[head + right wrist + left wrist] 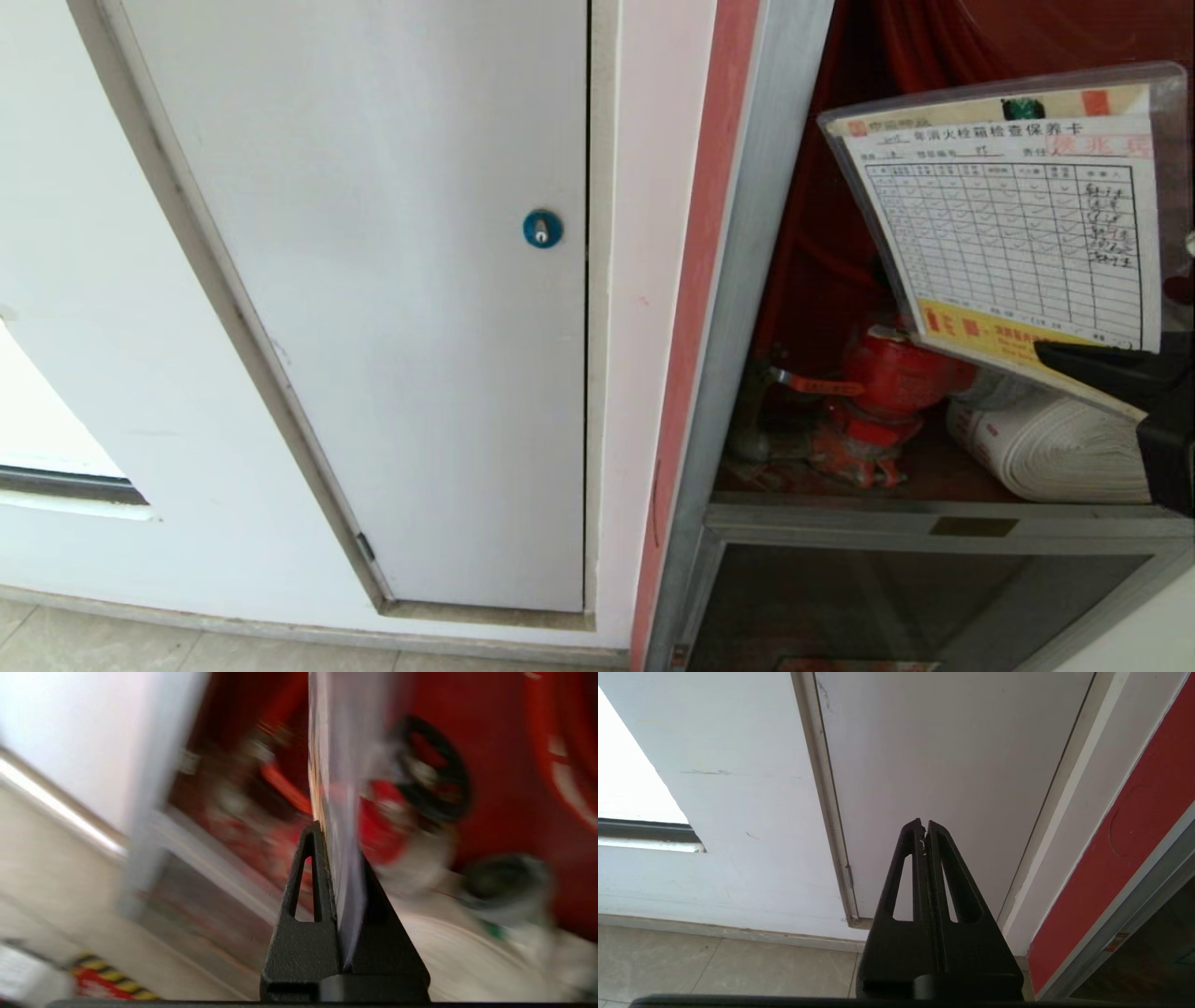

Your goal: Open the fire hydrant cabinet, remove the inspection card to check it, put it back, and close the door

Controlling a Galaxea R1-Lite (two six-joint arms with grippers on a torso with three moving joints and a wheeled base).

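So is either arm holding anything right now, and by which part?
The right gripper pinches the inspection card by its lower yellow-strip edge, printed face toward the head camera. The left gripper is shut on nothing.

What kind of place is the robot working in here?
Probably a building corridor or utility wall: an open fire hydrant cabinet with a red valve and rolled hose, beside a locked white service panel.

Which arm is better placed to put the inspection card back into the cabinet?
The right. Its hand already grips the inspection card by its lower edge, before the open fire hydrant cabinet. The left hand is shut, empty, facing the white panel.
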